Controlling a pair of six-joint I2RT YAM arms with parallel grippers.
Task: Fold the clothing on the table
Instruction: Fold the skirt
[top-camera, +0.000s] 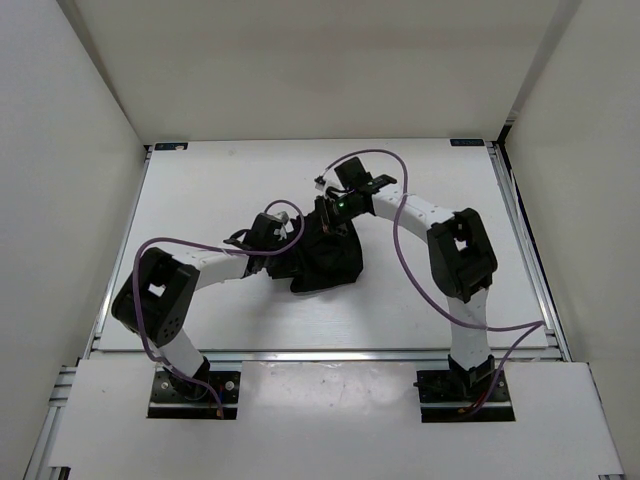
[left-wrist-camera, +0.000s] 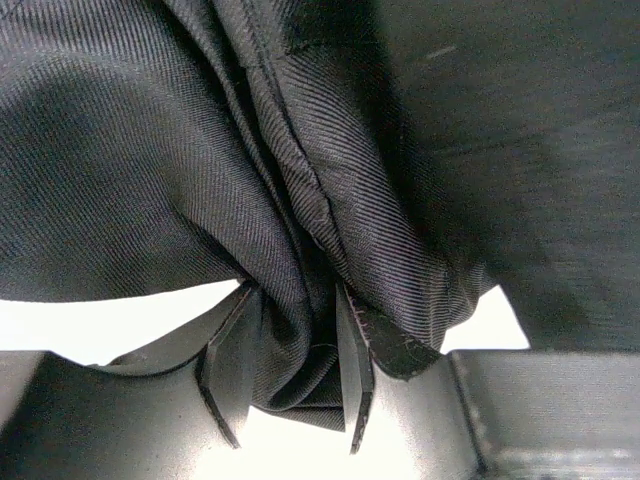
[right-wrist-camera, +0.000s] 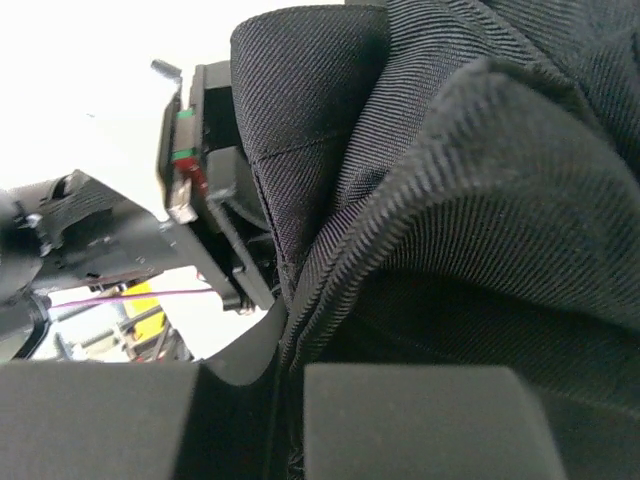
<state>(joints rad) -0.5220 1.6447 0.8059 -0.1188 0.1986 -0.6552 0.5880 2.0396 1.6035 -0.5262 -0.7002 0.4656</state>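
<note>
2 grippers share the black garment, bunched near the middle of the table. The left gripper pinches a thick fold; the right gripper is clamped tight on an edge.

Judgement: draw both apart evenly before laying down (slack would crease the fold).

Surface flat, white, smooth. White walls close 3 sides.

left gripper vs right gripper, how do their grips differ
The left gripper has its jaws parted around a thick bunch of the clothing; the right gripper has its jaws nearly together on a thin edge. Left sits at the garment's left side, right at its far side. Both grip the fabric.
</note>
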